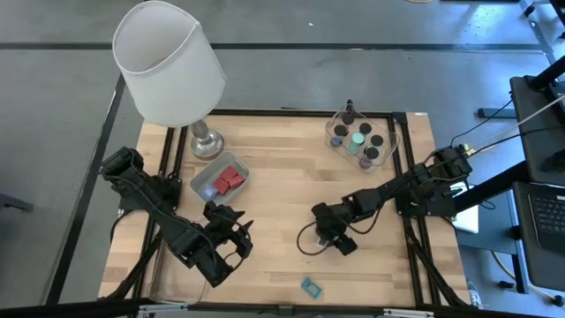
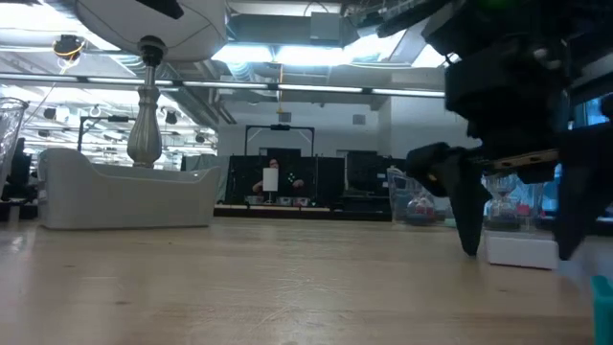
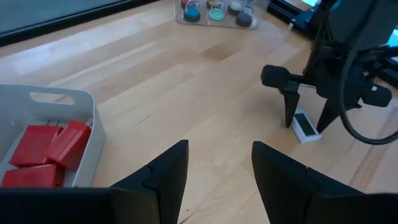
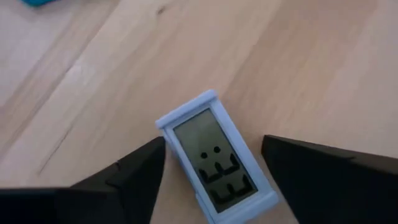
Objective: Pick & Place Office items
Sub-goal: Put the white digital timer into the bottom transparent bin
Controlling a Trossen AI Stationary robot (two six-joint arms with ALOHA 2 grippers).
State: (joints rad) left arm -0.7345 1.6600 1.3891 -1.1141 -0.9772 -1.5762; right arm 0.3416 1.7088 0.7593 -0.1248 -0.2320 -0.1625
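A small white piece with a dark-digit label [image 4: 214,162] lies flat on the wooden table toward the right. My right gripper [image 3: 306,121] points steeply down over it, open, with one finger on each long side; one finger [image 4: 146,165] stands very close to its edge. My left gripper [image 3: 217,168] hovers open with nothing between its fingers near the front left, beside a grey tray [image 1: 205,181] that holds red blocks [image 3: 50,149]. Dark round caps with coloured tops sit in a clear tray [image 1: 362,140] at the far right. A teal piece [image 1: 310,285] lies near the front edge.
A white-shaded lamp [image 1: 168,62] stands at the far left corner, its metal base [image 1: 207,141] just behind the grey tray. A black frame [image 1: 402,119] runs around the table. Bare wood lies between the two grippers.
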